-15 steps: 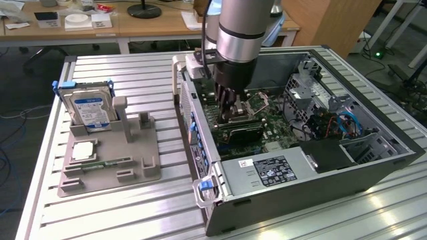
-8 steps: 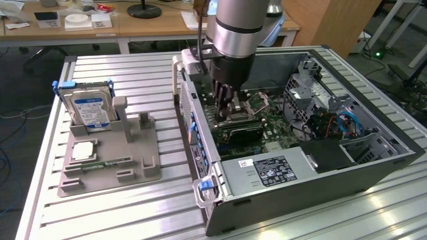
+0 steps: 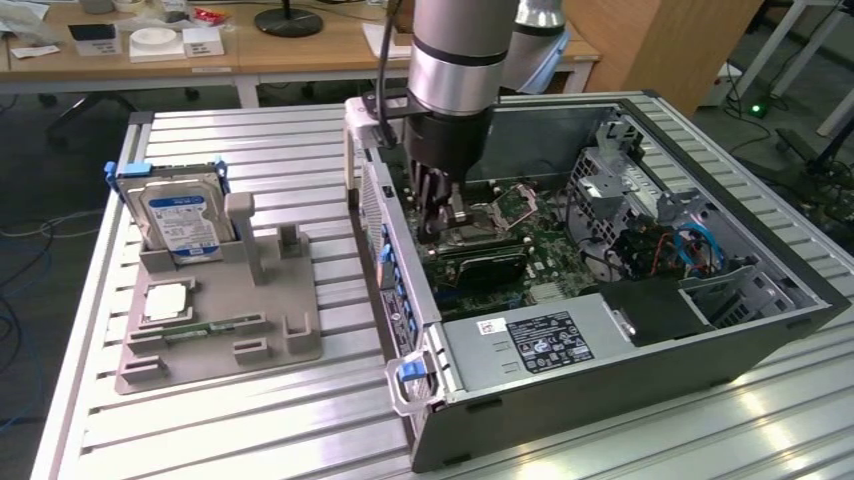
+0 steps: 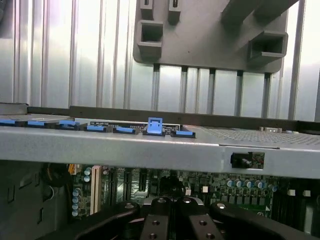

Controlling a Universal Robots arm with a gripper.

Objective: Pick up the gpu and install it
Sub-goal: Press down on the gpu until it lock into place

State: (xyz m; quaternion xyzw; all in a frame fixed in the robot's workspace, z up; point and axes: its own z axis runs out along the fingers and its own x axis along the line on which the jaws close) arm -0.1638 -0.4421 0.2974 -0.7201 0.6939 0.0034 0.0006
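The gripper (image 3: 438,222) has its fingers pressed together, low inside the computer case (image 3: 747,330). The gpu (image 3: 483,266) looks like the dark card on the green board, just at 5 o'clock from the fingers (I can't tell if they pinch its edge). If the card sits crooked, a push could bend it or hurt the board. The case holds the power box (image 3: 541,342) nearest, then the board. At 9 o'clock, the gray tray (image 3: 287,345) holds a memory stick (image 3: 200,328), then the hard drive (image 3: 180,218).
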